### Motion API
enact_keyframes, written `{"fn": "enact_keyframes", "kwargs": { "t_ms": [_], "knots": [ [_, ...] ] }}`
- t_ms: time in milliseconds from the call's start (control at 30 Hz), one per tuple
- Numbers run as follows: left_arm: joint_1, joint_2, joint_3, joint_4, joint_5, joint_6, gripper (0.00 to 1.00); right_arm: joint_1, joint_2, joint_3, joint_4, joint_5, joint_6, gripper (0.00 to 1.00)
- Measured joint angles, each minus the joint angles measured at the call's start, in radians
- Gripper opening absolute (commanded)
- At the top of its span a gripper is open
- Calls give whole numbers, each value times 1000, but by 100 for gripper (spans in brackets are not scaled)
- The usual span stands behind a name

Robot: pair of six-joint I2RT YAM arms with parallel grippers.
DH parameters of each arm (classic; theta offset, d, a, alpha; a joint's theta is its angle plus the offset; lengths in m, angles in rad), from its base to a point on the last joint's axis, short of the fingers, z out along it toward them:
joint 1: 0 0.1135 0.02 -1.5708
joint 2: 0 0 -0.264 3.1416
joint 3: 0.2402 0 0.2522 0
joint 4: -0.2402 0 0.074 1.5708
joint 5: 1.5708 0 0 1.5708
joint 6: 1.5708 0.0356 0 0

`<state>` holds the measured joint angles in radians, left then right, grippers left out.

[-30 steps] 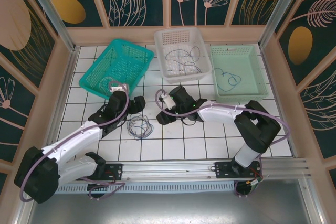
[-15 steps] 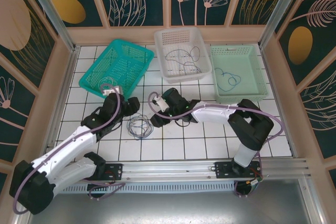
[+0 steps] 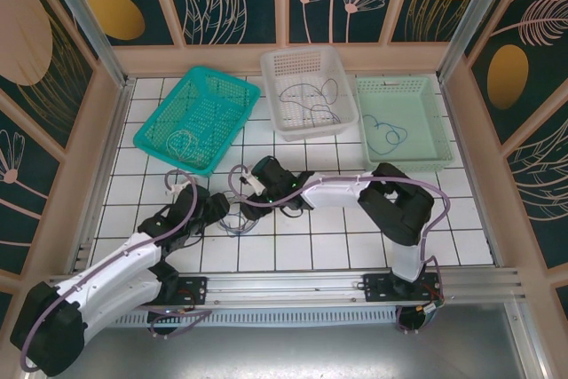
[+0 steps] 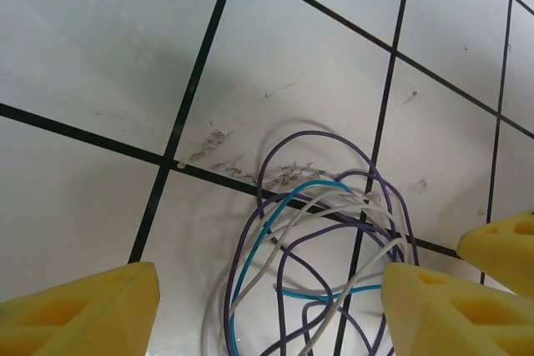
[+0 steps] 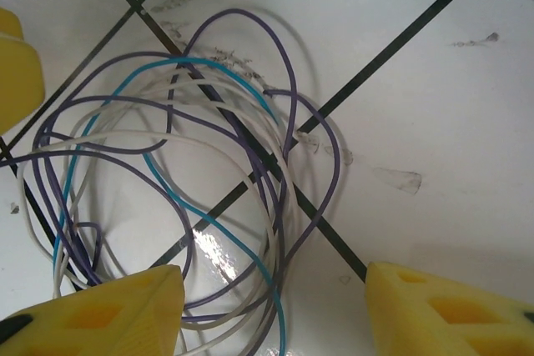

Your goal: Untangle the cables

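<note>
Cables [image 3: 234,218] flat in loose, roughly round coil, no clear long axis. Left gripper [image 4: 271,293] and right gripper [image 5: 275,289] both wide, straddling it, holding nothing.

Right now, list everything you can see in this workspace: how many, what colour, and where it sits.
Baskets: three; teal basket far left, white basket far middle, pale green basket far right.
Tangled cables: several; purple, pale grey, one blue; on the tiles near the arms.
Dark cables: a few, in the white basket.
Blue cable: one, in the pale green basket.
Pale cable: one loop, in the teal basket.
Table: one, white tiles, black grid.
Left claw, right claw: yellow fingers, both open, over the tangle.
</note>
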<state>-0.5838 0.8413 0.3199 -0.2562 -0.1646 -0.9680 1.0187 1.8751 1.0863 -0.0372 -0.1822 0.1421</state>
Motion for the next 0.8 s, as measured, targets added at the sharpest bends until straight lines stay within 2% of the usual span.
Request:
{"fn": "enact_keyframes", "kwargs": {
  "t_ms": [133,200,500,667,800],
  "knots": [
    [0,24,-16,47,10,-8,70,12,22,7,-6,18,-8,45],
    [0,38,-29,69,20,-13,69,14,42,10,-9,28,-11,33],
    [-7,108,-48,156,34,-17,65,4,58,22,-7,91,-2,1],
    [-38,208,-38,240,53,-7,57,-43,-31,-100,37,113,1,0],
    [-81,343,43,288,74,28,52,-104,-148,-210,37,140,0,0]
  ]
}}
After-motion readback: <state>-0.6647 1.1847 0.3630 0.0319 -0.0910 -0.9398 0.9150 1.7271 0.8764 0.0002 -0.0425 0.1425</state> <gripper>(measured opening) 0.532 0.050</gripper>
